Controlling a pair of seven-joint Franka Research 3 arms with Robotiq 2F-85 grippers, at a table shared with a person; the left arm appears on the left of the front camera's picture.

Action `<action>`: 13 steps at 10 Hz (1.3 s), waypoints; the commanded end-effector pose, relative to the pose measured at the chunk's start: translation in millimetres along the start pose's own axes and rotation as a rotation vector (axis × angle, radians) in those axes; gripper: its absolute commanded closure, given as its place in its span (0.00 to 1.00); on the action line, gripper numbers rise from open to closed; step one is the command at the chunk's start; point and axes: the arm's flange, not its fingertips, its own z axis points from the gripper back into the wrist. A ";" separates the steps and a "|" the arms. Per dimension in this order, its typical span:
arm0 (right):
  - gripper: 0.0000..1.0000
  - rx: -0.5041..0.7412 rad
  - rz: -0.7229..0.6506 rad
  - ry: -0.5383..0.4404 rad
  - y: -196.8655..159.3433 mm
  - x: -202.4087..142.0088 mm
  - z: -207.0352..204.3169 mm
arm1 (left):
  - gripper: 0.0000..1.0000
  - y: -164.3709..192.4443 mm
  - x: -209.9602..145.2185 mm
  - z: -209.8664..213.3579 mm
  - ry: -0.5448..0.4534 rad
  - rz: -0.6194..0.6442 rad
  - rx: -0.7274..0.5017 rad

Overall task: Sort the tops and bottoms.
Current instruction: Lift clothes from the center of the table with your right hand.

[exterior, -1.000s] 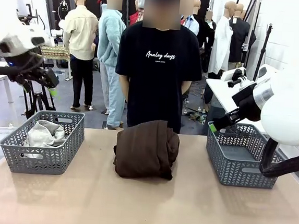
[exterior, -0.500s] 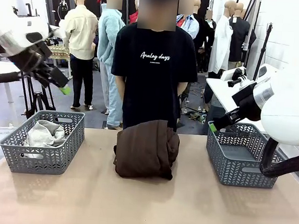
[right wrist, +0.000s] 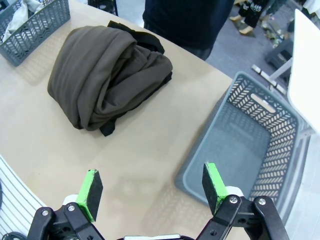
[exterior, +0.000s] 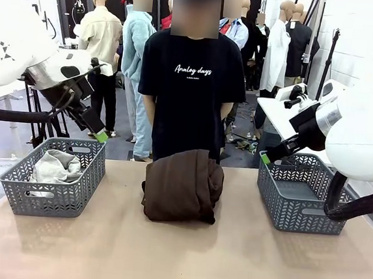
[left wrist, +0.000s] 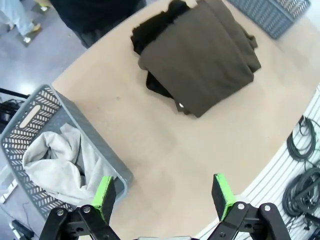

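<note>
L gripper: fingers spread wide, nothing between them, hangs above far rim of grey plastic lattice basket on L. Light grey soft garment lies crumpled inside that basket. R gripper: likewise spread, holds nothing, just by far-left corner of second grey lattice basket. Dark brown folded fabric bundle sits mid-table between baskets, apart from both. Black fabric peeks from under its far edge (clearest in wrist views). Person in black T-shirt stands behind beige table, arms down.
</note>
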 end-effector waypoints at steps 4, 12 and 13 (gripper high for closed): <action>0.00 0.010 -0.010 0.001 -0.4 -0.6 -1.5 | 0.00 5.7 -1.6 5.7 0.015 0.001 -0.002; 0.00 -0.144 -0.105 -0.090 20.3 78.1 46.0 | 0.00 5.7 -1.6 5.7 0.015 0.001 -0.002; 0.00 -0.087 -0.098 -0.084 29.8 100.2 38.7 | 0.00 5.7 -1.6 5.7 0.015 0.001 -0.002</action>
